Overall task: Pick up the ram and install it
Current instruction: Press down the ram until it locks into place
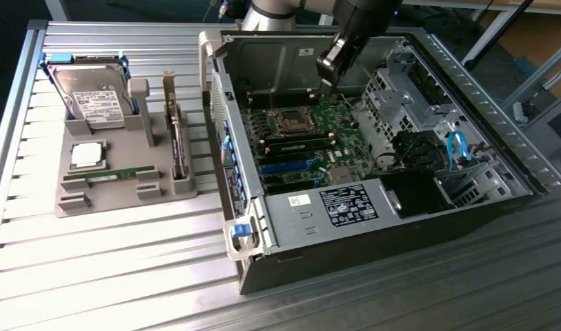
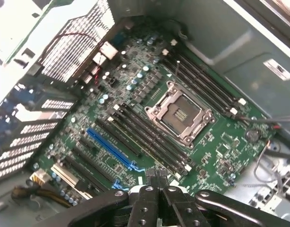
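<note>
Hovering inside open black computer case (image 1: 372,227), black two-finger gripper (image 2: 157,182) fully closed, empty. Long thin green ram stick (image 1: 110,174) flat in grey holder tray (image 1: 114,196), well apart. Risk: closed fingertips striking green motherboard (image 2: 135,118).

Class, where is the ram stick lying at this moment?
In the exterior view the ram lies on the grey holder tray at the left, just below the silver processor chip, outside the computer case.

Computer case (image 1: 372,207): side open, motherboard (image 2: 149,123) reachable from above, hemmed by case walls and drive cage (image 1: 400,96). Tool (image 2: 157,182), jaws closed, hangs over the memory slots (image 2: 149,137). Slatted surface (image 1: 105,262) bare beside the parts tray (image 1: 114,186).
</note>
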Motion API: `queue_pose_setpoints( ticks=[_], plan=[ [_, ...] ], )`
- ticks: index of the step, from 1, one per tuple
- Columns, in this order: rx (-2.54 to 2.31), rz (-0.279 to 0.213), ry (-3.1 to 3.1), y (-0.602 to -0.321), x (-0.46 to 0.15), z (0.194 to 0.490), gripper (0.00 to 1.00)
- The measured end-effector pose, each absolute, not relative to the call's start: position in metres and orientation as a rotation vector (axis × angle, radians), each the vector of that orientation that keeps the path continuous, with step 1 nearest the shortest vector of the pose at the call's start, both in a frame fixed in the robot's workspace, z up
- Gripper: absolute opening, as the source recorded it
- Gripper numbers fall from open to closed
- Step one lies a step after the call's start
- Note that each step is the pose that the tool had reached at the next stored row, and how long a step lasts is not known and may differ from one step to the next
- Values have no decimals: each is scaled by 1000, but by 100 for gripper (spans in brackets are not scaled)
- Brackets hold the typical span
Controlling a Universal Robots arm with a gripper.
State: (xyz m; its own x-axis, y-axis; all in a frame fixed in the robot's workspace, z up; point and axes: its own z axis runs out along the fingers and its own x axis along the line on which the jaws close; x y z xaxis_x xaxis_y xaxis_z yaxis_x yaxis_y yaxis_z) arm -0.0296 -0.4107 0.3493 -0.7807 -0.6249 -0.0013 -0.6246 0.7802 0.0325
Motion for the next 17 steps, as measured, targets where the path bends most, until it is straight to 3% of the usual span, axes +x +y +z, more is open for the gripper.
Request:
queue_pose_setpoints(
  ticks=[17],
  plan=[
    [349,-51,-3119,-411,-30,349,10]
  ],
)
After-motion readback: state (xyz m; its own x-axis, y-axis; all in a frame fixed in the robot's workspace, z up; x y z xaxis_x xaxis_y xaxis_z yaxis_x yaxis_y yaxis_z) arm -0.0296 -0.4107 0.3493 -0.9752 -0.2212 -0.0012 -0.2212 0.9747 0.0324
